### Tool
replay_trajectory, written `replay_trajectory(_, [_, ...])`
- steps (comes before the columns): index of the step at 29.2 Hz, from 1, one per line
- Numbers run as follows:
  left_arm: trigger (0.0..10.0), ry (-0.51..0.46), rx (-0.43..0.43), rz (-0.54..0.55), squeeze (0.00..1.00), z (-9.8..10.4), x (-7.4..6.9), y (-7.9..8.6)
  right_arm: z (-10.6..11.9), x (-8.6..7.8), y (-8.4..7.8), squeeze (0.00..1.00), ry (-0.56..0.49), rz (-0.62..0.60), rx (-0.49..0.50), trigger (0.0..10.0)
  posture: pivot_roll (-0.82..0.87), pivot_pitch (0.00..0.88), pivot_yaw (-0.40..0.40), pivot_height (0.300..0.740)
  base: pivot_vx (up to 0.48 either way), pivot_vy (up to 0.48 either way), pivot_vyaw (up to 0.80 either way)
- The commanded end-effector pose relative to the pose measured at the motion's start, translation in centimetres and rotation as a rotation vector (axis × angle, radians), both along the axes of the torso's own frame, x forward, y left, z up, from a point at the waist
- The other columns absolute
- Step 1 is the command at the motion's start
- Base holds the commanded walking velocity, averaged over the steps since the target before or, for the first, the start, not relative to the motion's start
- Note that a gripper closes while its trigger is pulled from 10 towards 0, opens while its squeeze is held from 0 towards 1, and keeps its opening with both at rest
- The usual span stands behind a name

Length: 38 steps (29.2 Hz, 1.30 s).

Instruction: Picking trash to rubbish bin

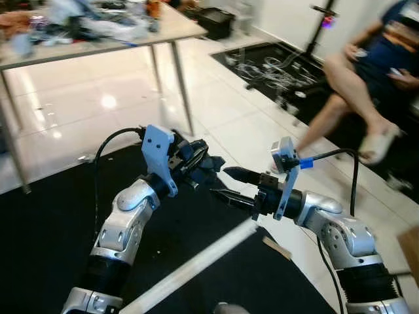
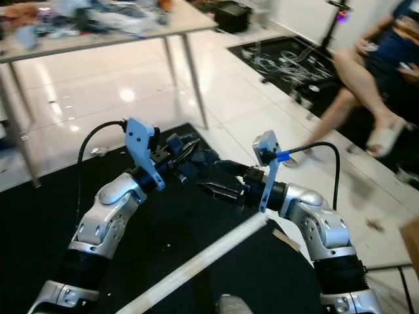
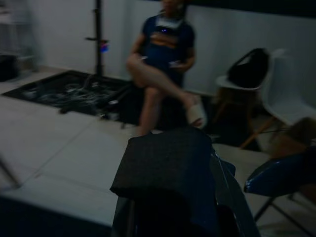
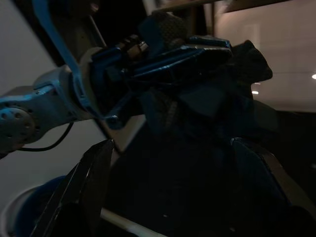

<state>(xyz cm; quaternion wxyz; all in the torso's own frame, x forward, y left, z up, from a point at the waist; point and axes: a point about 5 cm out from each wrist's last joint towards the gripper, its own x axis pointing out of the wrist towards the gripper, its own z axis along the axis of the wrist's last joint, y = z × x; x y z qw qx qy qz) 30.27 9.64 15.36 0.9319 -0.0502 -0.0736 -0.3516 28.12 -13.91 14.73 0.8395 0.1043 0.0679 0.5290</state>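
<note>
Left gripper [image 1: 196, 160] raised at centre, clamped on a dark crumpled piece of trash [image 1: 208, 165]. Right gripper [image 1: 229, 185], at 4 o'clock of it, fingers spread, tips just beside the trash. Black mat [image 1: 46, 229] below. Seated person [image 1: 366, 78] at 2 o'clock.
</note>
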Motion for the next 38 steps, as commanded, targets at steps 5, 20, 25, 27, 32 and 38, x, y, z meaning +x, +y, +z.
replay_trajectory(5, [10.0,0.007,-0.013,-0.010,0.00,-0.25,-0.04,0.11,-0.40,0.22,0.05,0.00,0.001,-0.011,-0.022,10.0,-0.05,0.000,-0.048,0.740,0.000,0.000,-0.77])
replay_trajectory(20, [10.0,0.020,-0.020,-0.030,0.00,-0.49,-0.07,0.09,-0.90,0.25,0.18,0.00,0.044,-0.007,0.001,10.0,-0.05,0.000,-0.047,0.740,0.000,0.000,-0.77])
replay_trajectory(25, [10.0,0.021,-0.019,-0.031,0.00,-0.49,-0.06,0.09,-0.88,0.28,0.21,0.00,0.046,-0.004,0.001,10.0,-0.05,0.000,-0.047,0.740,0.000,0.000,-0.77])
replay_trajectory(27, [10.0,0.021,-0.019,-0.032,0.00,-0.48,-0.04,0.09,-0.87,0.31,0.21,0.00,0.046,-0.004,0.000,10.0,-0.05,0.000,-0.046,0.740,0.000,0.000,-0.77])
replay_trajectory(32, [10.0,0.022,-0.017,-0.035,0.00,-0.51,-0.02,0.08,-0.87,0.36,0.24,0.00,0.046,-0.003,-0.001,10.0,-0.05,0.000,-0.046,0.740,0.000,0.000,-0.77])
replay_trajectory(38, [10.0,0.022,-0.016,-0.037,0.00,-0.53,0.00,0.06,-0.86,0.38,0.26,0.00,0.047,-0.003,0.000,10.0,-0.05,0.000,-0.044,0.740,0.000,0.000,-0.77])
